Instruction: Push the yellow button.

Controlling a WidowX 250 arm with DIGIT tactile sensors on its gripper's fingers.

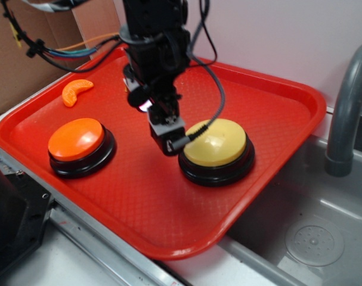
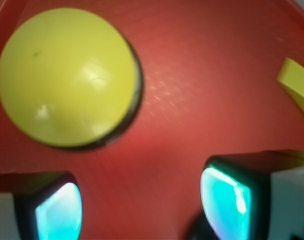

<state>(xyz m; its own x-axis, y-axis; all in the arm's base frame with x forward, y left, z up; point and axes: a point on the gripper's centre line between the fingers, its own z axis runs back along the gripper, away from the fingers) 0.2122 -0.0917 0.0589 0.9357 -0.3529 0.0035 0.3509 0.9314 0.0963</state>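
Yellow button [image 1: 217, 143]: 1 large round push button with a smooth, pale-yellow domed cap seated on a low black circular base. It sits upright and flat on the red tray [image 1: 276, 113], toward the right side and roughly midway between the near and far rims. In the wrist view the cap [image 2: 66, 75] fills the upper left, glossy with soft highlights and a small dark speck near its top; a thin black crescent of the base shows along its right edge.
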